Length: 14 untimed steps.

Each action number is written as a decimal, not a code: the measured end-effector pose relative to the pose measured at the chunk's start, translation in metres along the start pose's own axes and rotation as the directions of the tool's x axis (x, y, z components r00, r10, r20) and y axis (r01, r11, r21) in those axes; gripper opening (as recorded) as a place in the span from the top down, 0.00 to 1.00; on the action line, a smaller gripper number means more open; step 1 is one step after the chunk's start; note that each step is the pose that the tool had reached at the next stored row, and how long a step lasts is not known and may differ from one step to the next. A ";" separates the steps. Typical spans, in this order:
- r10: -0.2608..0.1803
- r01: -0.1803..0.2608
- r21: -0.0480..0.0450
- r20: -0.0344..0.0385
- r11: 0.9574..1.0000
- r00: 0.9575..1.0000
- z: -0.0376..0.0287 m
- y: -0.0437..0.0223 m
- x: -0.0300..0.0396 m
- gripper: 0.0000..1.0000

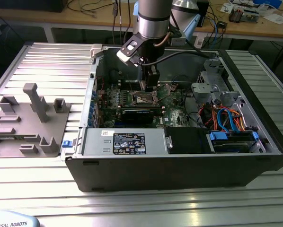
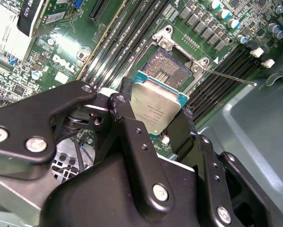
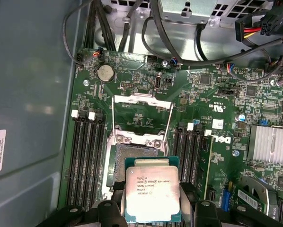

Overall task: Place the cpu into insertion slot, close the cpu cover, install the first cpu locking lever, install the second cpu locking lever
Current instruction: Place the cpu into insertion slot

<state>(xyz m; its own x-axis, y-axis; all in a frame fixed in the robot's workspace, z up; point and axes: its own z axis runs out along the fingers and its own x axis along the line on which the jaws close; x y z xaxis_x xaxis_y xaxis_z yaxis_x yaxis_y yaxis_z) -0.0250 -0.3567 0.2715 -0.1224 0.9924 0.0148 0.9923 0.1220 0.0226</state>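
My gripper reaches down into the open computer case, over the green motherboard. It is shut on the cpu, a flat square chip with a silver top and a green rim, gripped by two opposite edges. In the first wrist view the cpu hangs just above the insertion slot, overlapping one side of it and apart from it. The dark insertion slot lies uncovered. The cpu cover is swung back, away from the slot. A thin locking lever sticks out free beside the slot.
Black memory slots flank the socket on both sides. Black cables cross above the board, and a finned heat sink sits nearby. A power supply and drive bay fill the case front. A grey fixture stands outside.
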 end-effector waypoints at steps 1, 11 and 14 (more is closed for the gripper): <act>0.000 0.000 0.000 0.000 1.000 1.000 0.0000 0.0000 0.0000 0.46; 0.000 0.000 0.000 0.000 1.000 1.000 0.0009 -0.0005 0.0000 0.46; 0.000 0.000 0.000 0.000 1.000 1.000 0.0013 -0.0006 0.0000 0.46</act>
<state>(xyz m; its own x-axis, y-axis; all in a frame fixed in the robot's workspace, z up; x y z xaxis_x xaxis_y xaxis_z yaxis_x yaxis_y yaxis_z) -0.0255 -0.3568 0.2702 -0.1223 0.9924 0.0144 0.9923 0.1220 0.0223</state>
